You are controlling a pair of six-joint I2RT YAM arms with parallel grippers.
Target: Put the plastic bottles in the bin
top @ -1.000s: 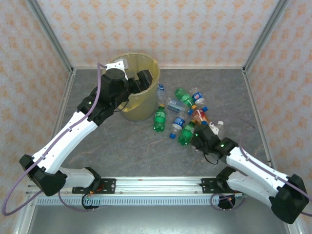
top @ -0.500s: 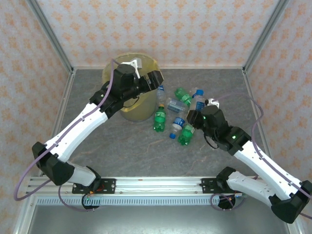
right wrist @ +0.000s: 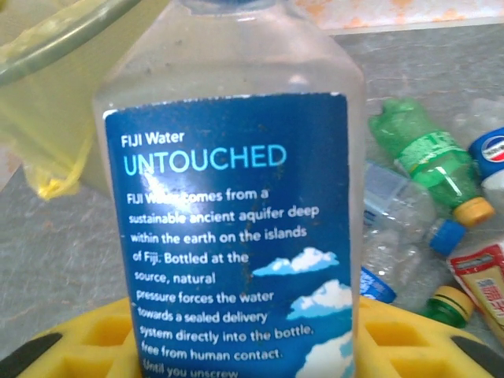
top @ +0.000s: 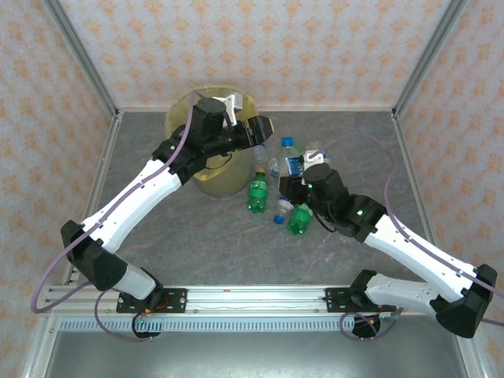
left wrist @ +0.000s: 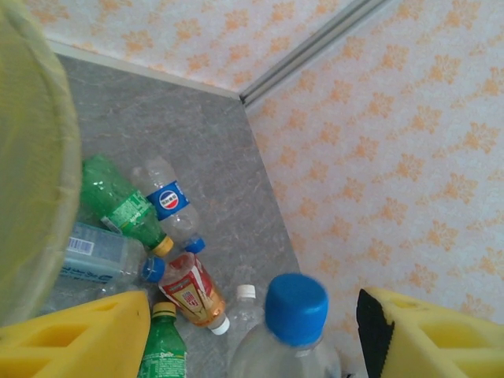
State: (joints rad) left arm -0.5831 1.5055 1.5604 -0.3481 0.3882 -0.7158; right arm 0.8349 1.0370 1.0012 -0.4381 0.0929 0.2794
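Observation:
My right gripper (top: 302, 178) (right wrist: 244, 346) is shut on a clear Fiji bottle (top: 293, 163) (right wrist: 236, 220) with a dark blue label, held upright just right of the bin (top: 214, 179) (right wrist: 55, 102). My left gripper (top: 264, 126) (left wrist: 253, 311) hangs open over the bottle's blue cap (left wrist: 296, 298), a yellow finger (left wrist: 87, 335) on either side with gaps. Several more bottles lie on the table: green ones (top: 257, 193) (top: 299, 219) (left wrist: 118, 201), an orange one (left wrist: 193, 291), a Pepsi one (left wrist: 169, 201) and clear ones (left wrist: 94, 256).
The bin, lined with a yellow bag (left wrist: 31, 173), stands at the back left of the grey table (top: 197, 236). Patterned walls and metal corner posts (top: 429, 55) enclose the table. The left arm (top: 150, 185) crosses in front of the bin.
The right gripper has lifted the Fiji bottle from the pile and carried it left towards the bin. The left gripper has left the bin's mouth, swung right over the cap, and its jaws have narrowed.

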